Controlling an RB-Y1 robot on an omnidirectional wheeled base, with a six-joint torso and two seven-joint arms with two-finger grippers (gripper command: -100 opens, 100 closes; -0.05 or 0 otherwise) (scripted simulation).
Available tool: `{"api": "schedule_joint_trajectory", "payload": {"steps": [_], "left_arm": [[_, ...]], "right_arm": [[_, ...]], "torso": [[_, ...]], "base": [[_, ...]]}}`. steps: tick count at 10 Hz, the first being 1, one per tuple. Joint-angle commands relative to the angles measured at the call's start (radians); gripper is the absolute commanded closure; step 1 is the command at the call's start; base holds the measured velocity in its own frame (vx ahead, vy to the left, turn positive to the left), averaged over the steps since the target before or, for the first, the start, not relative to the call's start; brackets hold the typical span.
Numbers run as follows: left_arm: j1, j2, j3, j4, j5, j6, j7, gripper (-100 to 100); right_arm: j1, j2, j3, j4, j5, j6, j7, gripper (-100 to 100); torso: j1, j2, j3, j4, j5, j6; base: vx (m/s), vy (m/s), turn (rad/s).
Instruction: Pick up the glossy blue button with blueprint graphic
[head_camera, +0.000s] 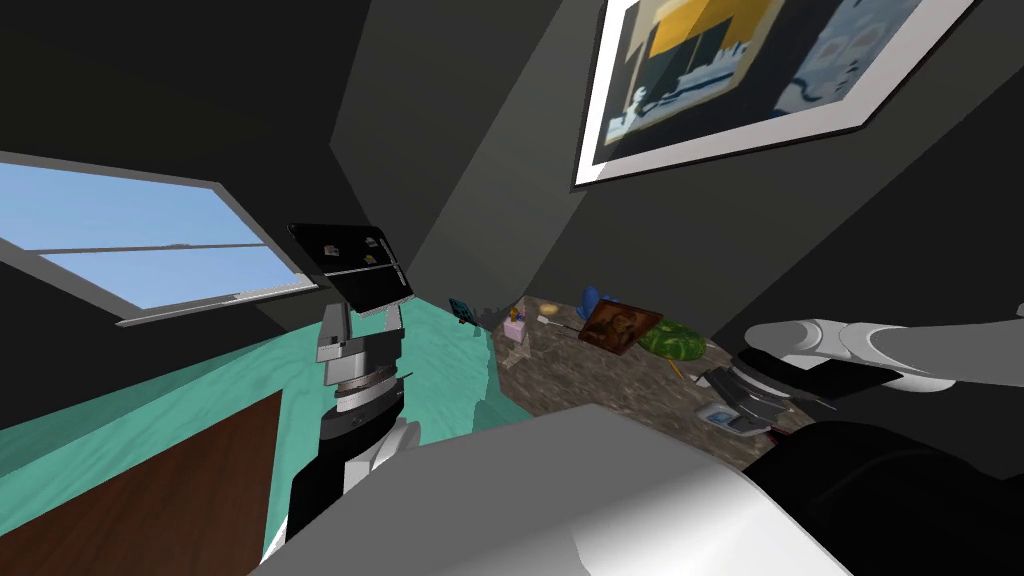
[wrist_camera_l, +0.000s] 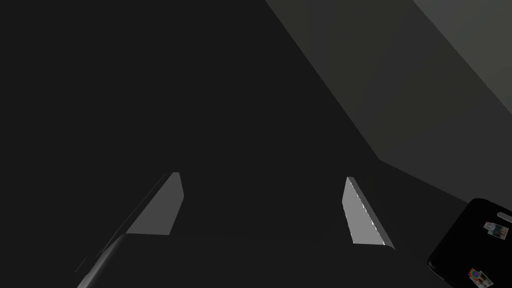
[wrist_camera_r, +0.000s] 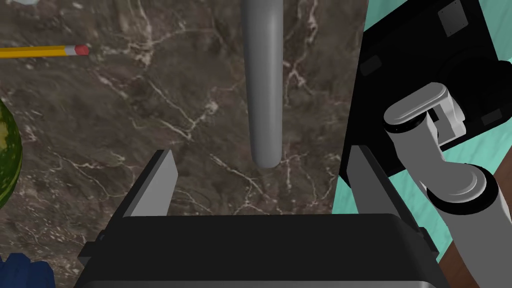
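Note:
My right gripper (wrist_camera_r: 260, 185) hangs open over a brown marbled counter (wrist_camera_r: 165, 115), with nothing between its fingers; in the head view it is at the counter's near right (head_camera: 745, 405). A small pale blue and white thing (head_camera: 718, 413) lies on the counter just beside it. A small dark teal square with a grid pattern (head_camera: 461, 309) stands at the counter's far left end. I cannot tell which of these is the button. A dark blue thing (wrist_camera_r: 22, 270) peeks in beside the gripper body. My left gripper (wrist_camera_l: 262, 210) is open, raised before a dark wall.
On the counter lie a yellow pencil (wrist_camera_r: 45, 50), a green melon (head_camera: 672, 342), a framed picture (head_camera: 620, 325), a pink box (head_camera: 515, 330) and a blue object (head_camera: 590, 298). A grey round-ended bar (wrist_camera_r: 262, 85) reaches over the counter ahead of the right fingers. The floor (head_camera: 440, 370) is teal.

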Motion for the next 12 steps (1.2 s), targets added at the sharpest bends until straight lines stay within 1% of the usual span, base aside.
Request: {"api": "schedule_joint_trajectory", "payload": {"steps": [1, 4, 5, 6, 10, 11, 12], "left_arm": [[0.000, 0.000, 0.000, 0.000, 0.000, 0.000, 0.000, 0], [0.000, 0.000, 0.000, 0.000, 0.000, 0.000, 0.000, 0], [0.000, 0.000, 0.000, 0.000, 0.000, 0.000, 0.000, 0], [0.000, 0.000, 0.000, 0.000, 0.000, 0.000, 0.000, 0], [0.000, 0.000, 0.000, 0.000, 0.000, 0.000, 0.000, 0], [0.000, 0.000, 0.000, 0.000, 0.000, 0.000, 0.000, 0], [0.000, 0.000, 0.000, 0.000, 0.000, 0.000, 0.000, 0]], "right_arm": [[0.008, 0.029, 0.005, 0.011, 0.009, 0.015, 0.005, -100], [0.021, 0.072, 0.013, 0.027, 0.023, 0.038, 0.012, -100], [0.018, 0.057, 0.011, 0.017, 0.019, 0.033, 0.006, -100], [0.019, 0.059, 0.011, 0.018, 0.020, 0.035, 0.006, 100], [0.019, 0.059, 0.011, 0.017, 0.020, 0.034, 0.006, 100], [0.019, 0.059, 0.011, 0.017, 0.020, 0.034, 0.006, 0], [0.008, 0.029, 0.005, 0.011, 0.009, 0.015, 0.005, 100]], "torso": [[0.000, 0.000, 0.000, 0.000, 0.000, 0.000], [0.000, -0.002, -0.001, 0.000, 0.000, 0.000], [0.000, -0.001, -0.001, 0.000, 0.000, 0.000], [0.000, 0.000, 0.000, 0.000, 0.000, 0.000], [0.000, 0.000, 0.000, 0.000, 0.000, 0.000], [0.000, 0.000, 0.000, 0.000, 0.000, 0.000], [0.000, 0.000, 0.000, 0.000, 0.000, 0.000]], "base": [[0.018, -0.002, 0.073], [0.025, -0.001, 0.049], [0.000, 0.000, 0.000], [0.000, 0.000, 0.000], [0.000, 0.000, 0.000], [0.000, 0.000, 0.000], [-0.015, 0.000, -0.090]]}}
